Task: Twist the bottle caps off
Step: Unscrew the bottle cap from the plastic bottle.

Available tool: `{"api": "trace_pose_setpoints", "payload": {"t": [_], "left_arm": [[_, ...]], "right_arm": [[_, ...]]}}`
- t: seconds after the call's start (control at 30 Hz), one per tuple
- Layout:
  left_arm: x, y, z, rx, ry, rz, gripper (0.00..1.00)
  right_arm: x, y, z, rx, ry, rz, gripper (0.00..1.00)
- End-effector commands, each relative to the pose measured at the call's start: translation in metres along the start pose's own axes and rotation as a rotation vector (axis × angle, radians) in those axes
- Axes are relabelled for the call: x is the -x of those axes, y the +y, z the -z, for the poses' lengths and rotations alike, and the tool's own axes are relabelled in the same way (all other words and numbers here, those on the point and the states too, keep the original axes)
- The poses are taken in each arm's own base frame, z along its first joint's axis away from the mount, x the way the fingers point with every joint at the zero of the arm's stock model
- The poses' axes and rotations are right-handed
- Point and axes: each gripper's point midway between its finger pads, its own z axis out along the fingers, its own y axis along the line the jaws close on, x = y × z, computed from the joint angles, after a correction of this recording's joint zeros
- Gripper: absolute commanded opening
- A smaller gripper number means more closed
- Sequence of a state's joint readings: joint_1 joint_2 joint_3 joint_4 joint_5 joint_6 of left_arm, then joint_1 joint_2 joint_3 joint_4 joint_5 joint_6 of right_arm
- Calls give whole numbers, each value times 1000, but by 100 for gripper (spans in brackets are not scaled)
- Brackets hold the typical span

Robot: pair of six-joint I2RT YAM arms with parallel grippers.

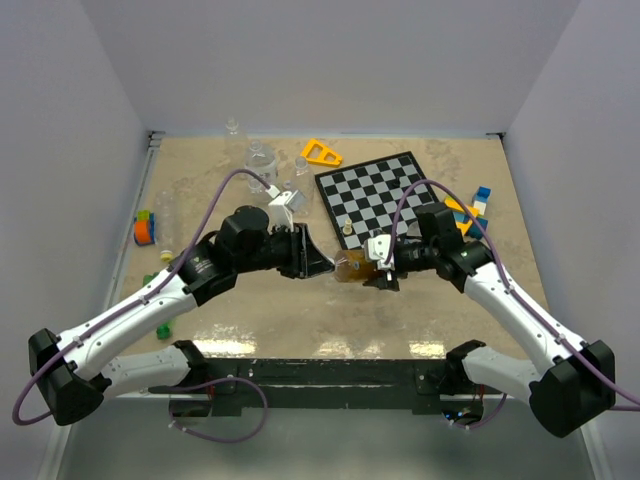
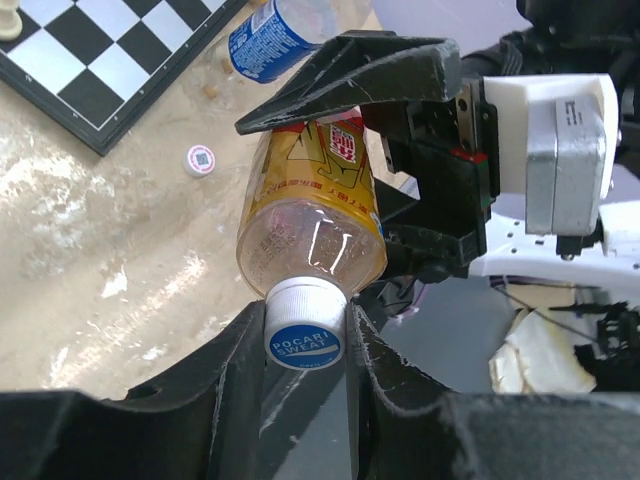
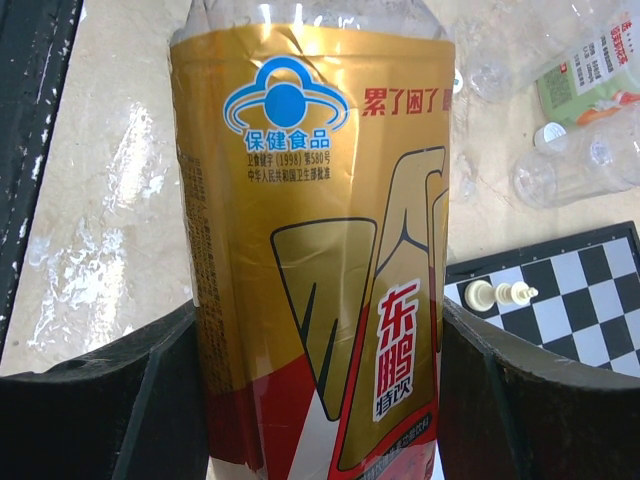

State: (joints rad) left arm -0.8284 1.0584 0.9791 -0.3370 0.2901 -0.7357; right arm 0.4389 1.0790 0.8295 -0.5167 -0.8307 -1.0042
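An amber-brown bottle [image 1: 350,267] with a gold and red label [image 3: 310,250] hangs tilted above the table between both arms. My left gripper [image 1: 326,266] is shut on its bottle cap [image 2: 305,325], which is white with a blue printed top. The two dark fingers [image 2: 235,370] press the cap's sides in the left wrist view. My right gripper [image 1: 381,262] is shut on the bottle's body [image 2: 310,210], with a pad [image 3: 170,400] against each side of the label. The bottle's base is hidden.
A chessboard [image 1: 380,195] lies behind the bottle with one pale piece [image 3: 500,294] on it. A loose white cap [image 2: 200,160] and a blue-label bottle [image 2: 275,35] lie by its edge. Clear bottles [image 1: 262,160], an orange triangle [image 1: 321,152], coloured blocks [image 1: 475,205] and a tape roll [image 1: 146,230] ring the table.
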Motion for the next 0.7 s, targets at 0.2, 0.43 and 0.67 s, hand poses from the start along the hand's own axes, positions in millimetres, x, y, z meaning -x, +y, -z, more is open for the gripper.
{"api": "trace_pose_setpoints", "payload": {"t": [0.2, 0.43, 0.67], "left_arm": [[34, -34, 28, -83, -146, 82, 75], [45, -26, 63, -22, -255, -156, 100], [32, 10, 102, 73, -376, -514, 100]], "right_arm": [[-10, 3, 2, 4, 43, -10, 6], [-10, 3, 2, 4, 43, -9, 6], [-9, 3, 2, 6, 40, -9, 6]]}}
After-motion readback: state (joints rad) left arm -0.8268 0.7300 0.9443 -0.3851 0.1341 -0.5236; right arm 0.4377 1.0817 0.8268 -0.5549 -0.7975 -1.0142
